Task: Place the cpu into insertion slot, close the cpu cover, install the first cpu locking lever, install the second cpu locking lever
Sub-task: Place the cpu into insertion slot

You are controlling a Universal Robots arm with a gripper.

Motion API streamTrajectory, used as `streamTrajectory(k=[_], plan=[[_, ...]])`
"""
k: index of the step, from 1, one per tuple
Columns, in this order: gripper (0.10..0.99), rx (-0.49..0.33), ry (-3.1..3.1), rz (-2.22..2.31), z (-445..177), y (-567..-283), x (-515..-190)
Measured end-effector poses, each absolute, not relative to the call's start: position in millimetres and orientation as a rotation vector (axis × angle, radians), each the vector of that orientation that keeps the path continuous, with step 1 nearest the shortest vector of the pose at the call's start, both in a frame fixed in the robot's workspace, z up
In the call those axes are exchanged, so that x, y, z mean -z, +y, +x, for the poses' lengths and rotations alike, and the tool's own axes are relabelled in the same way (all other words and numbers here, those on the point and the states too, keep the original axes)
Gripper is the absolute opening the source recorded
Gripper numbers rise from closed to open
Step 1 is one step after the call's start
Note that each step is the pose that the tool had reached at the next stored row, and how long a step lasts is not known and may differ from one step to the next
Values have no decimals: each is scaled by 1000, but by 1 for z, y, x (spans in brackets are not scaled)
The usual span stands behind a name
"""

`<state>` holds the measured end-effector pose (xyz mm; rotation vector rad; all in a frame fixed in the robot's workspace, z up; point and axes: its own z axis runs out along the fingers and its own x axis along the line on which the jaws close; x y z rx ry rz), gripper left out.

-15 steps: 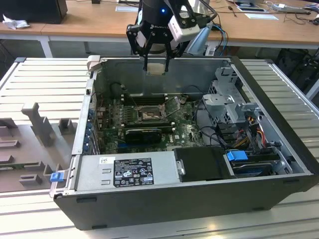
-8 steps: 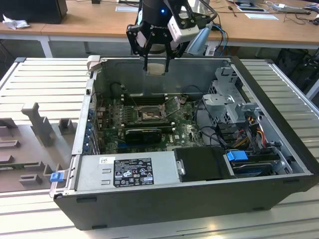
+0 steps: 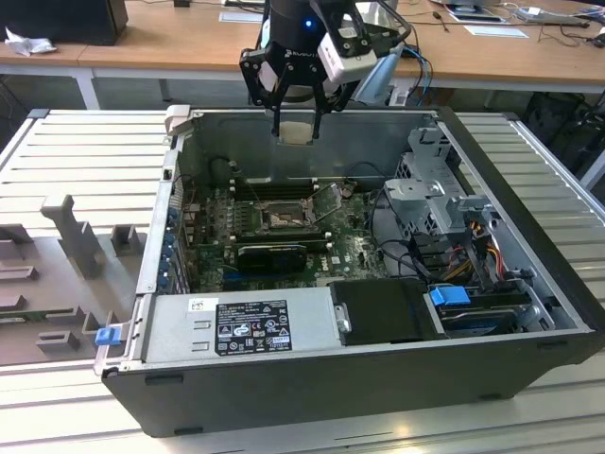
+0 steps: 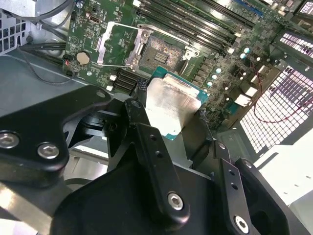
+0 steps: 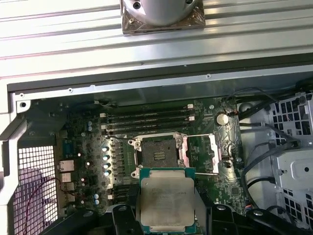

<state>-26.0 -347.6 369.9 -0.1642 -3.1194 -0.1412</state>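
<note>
At the top middle of the exterior view, the claw (image 3: 297, 125) is clamped on the cpu (image 3: 296, 131). Its two black fingers press on the chip's sides. The cpu hangs in the air, in front of the far wall of the open case (image 3: 378, 388). It touches nothing but the claw.

In both wrist views the cpu (image 4: 171, 103) (image 5: 166, 198) shows its shiny silver top, with a green edge around it. The fingers (image 4: 138, 120) hold it on two sides.

The slot (image 3: 281, 220) sits down on the green board (image 3: 357, 244), in the middle of the exterior view. It is well below the cpu. In the first wrist view the slot (image 5: 159, 152) is bare, and its brown-gold pins show. The cover (image 3: 328, 200) is flipped up and stands tilted just beside the slot, on the exterior view's right. In the second wrist view the cover (image 4: 101, 46) lies open next to the slot (image 4: 161, 51).

The case rests on a grey ribbed counter (image 3: 85, 151).
</note>
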Motion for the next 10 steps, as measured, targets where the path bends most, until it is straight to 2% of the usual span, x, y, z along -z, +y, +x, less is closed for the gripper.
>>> streamTrajectory(k=[10], plan=[[533,142,-3118,-212,-26,-348,-370]])
